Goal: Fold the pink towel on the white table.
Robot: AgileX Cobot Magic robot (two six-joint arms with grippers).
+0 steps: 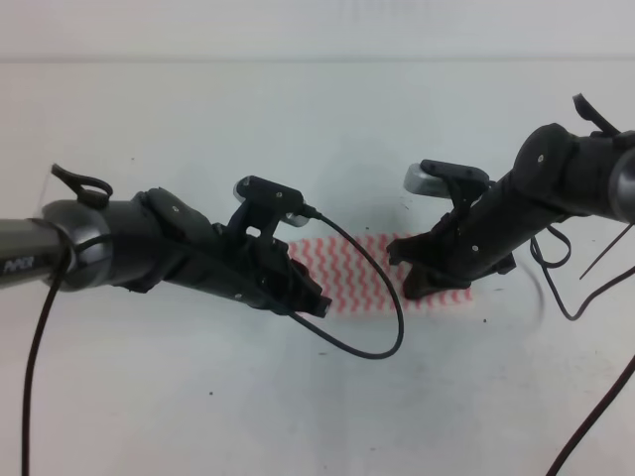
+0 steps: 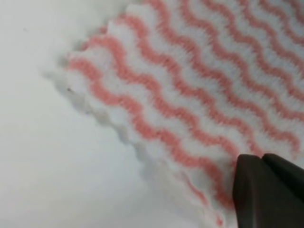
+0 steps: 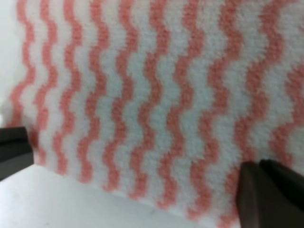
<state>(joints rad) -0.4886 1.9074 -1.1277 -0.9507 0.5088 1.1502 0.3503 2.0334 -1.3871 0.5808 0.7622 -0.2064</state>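
Open white table (image 1: 198,397) surrounds the pink towel (image 1: 362,270); only the grippers and a looping cable (image 1: 382,347) intrude.

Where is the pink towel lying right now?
In the exterior high view the pink towel lies flat on the white table, slightly right of centre, with the left gripper over its left end and the right gripper over its right part.

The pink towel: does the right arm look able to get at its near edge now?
Probably yes. The right gripper hangs low over the pink towel, fingers spread along that edge, with nothing between.
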